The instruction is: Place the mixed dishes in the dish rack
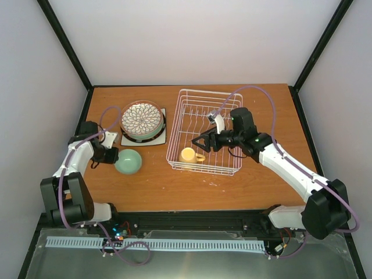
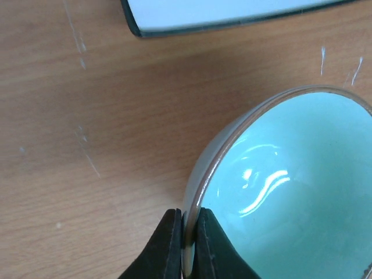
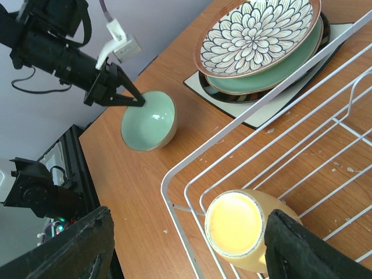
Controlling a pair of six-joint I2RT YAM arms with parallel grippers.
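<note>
Left fingers (image 2: 165, 250) pinch the mint-green bowl (image 2: 290, 192) rim on the table (image 2: 87, 116).

Top cam sits high on the near side, looking down over the whole table (image 1: 232, 192). Left wrist cam is right up against the mint-green bowl (image 2: 290, 174). Right wrist cam hangs over the dish rack (image 3: 163, 187) facing left and catches that same bowl.

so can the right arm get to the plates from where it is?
Probably yes, by going over: the side wall of the rack stands between its open end effector and the plates, but nothing covers the plates from above.
</note>
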